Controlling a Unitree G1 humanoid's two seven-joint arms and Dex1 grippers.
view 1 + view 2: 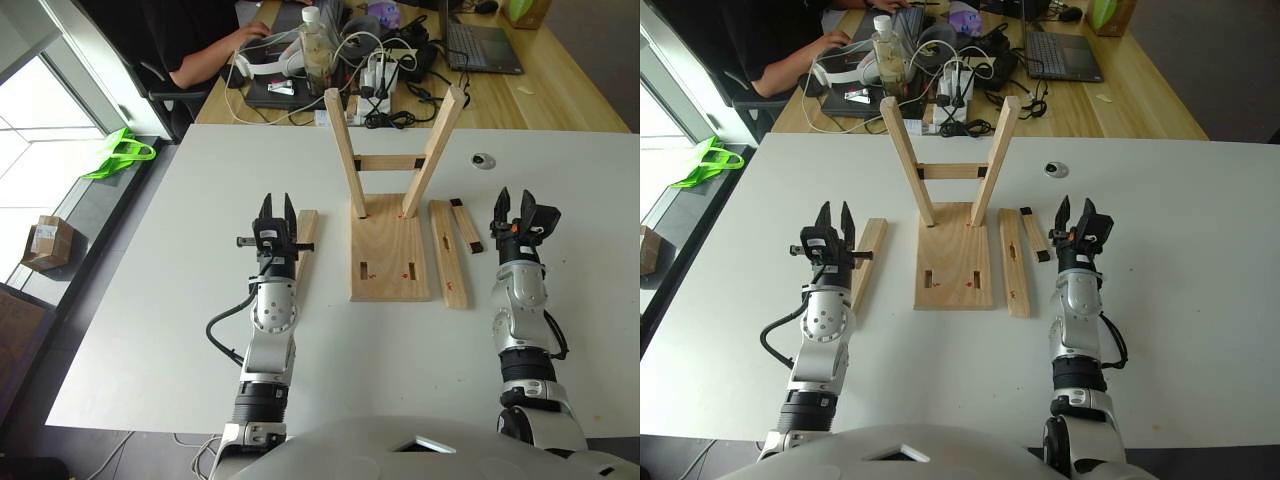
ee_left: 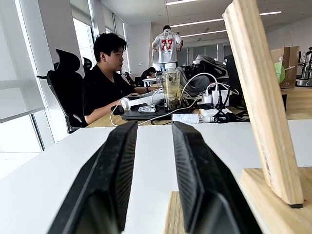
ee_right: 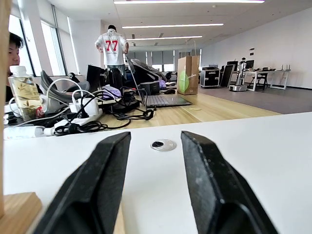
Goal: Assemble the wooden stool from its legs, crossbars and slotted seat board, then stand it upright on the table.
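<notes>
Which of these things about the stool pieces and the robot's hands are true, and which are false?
1. Two legs stand up in the seat board. True.
2. The left hand is holding a leg. False: it is open and empty, and a loose leg lies on the table by it.
3. All four slots are filled. False: the two near slots are empty.
4. A loose crossbar lies on the table to the right of the seat board. True.

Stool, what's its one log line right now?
seat board: flat, two legs slotted in | loose leg: right of board | left gripper: open, empty | right gripper: open, empty
</notes>
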